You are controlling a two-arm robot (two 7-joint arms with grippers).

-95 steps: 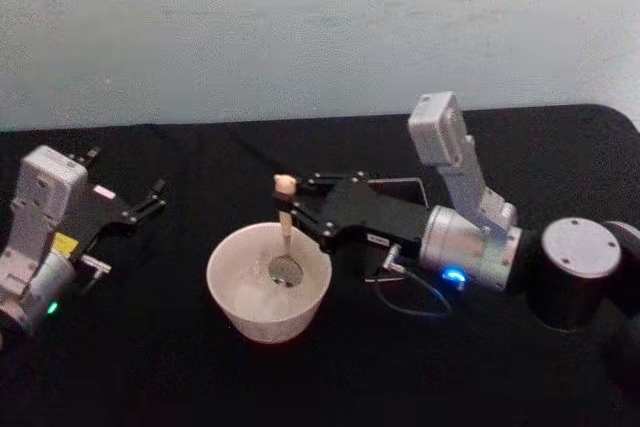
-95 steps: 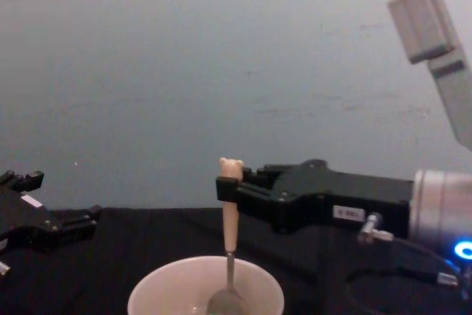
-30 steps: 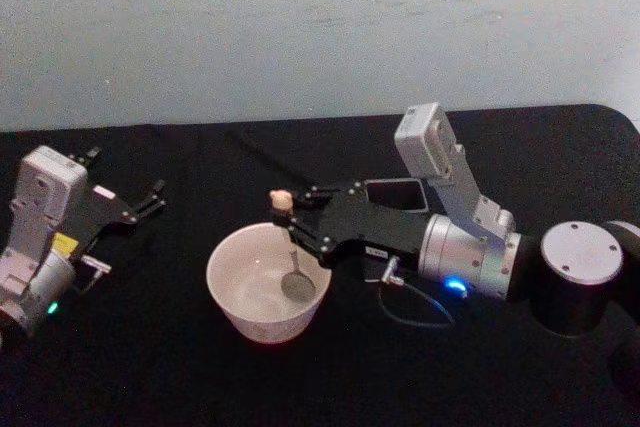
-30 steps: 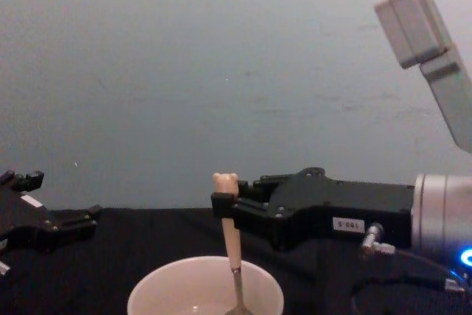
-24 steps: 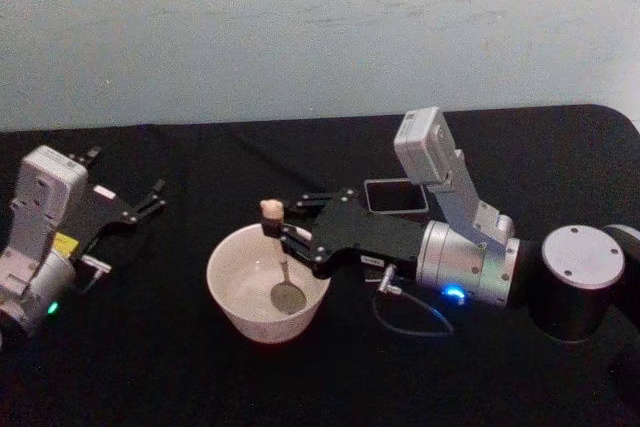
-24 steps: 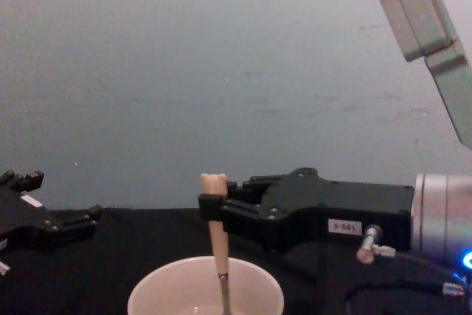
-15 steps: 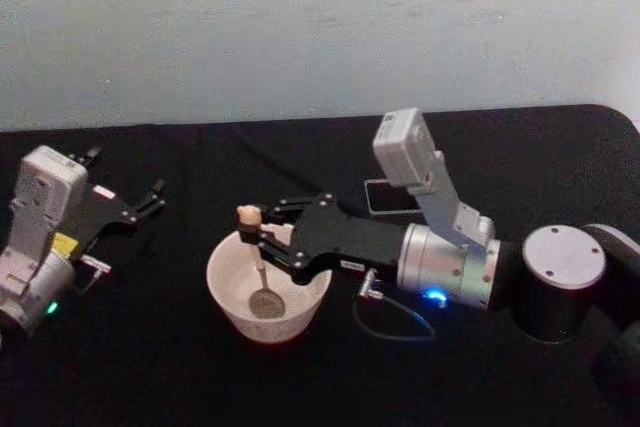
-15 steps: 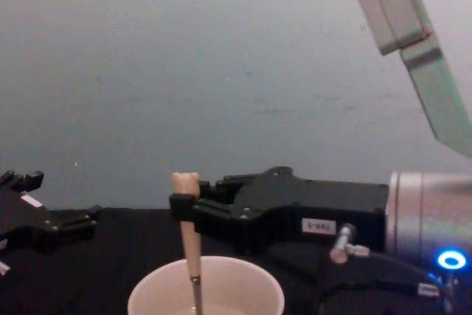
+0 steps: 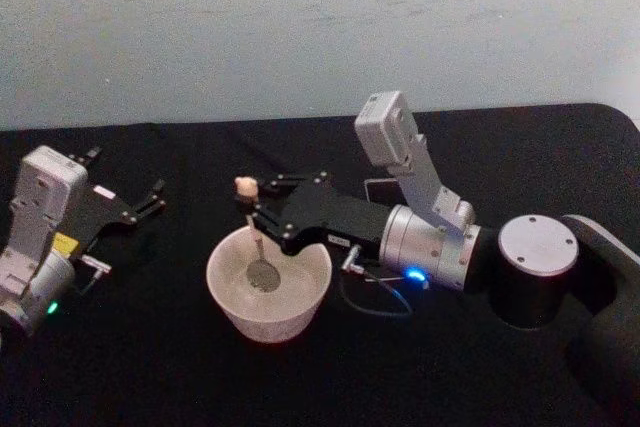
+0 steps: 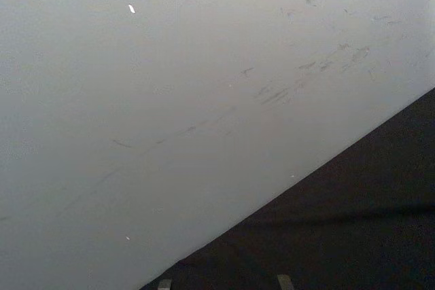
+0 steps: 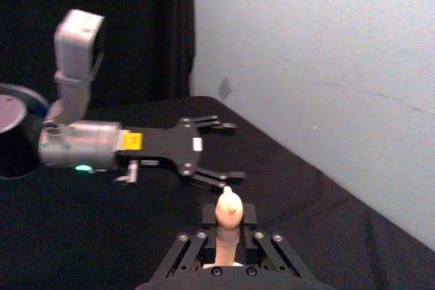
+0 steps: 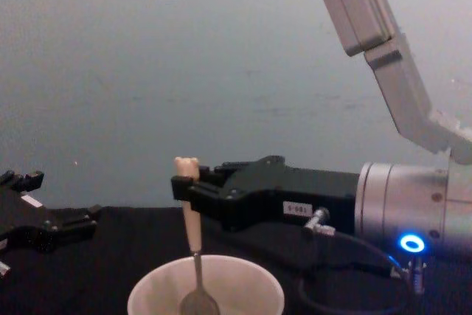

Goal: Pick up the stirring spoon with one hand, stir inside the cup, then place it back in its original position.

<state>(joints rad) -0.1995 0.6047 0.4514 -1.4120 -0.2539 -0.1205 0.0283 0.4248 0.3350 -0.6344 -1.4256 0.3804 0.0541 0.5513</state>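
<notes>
The cream-white cup (image 9: 225,292) stands at the middle of the black table and shows low in the chest view (image 12: 147,296). The stirring spoon (image 9: 257,247) stands nearly upright in it, its metal bowl (image 12: 198,302) down inside the cup and its bear-head knob (image 12: 186,164) above the rim. My right gripper (image 9: 252,217) reaches in from the right and is shut on the wooden handle just under the knob (image 11: 228,208). The same grip shows side-on in the chest view (image 12: 183,186). My left gripper (image 9: 125,182) rests open and idle at the far left of the table.
A dark grey square holder (image 9: 374,187) sits behind the right arm, partly hidden by the wrist camera mount. A thin cable loop (image 9: 375,292) hangs under the right wrist near the cup. The left gripper (image 11: 228,152) lies beyond the cup's left side.
My right gripper has carried the spoon leftward inside the cup, the bowl sweeping from the right side to left of centre. The left arm has not moved.
</notes>
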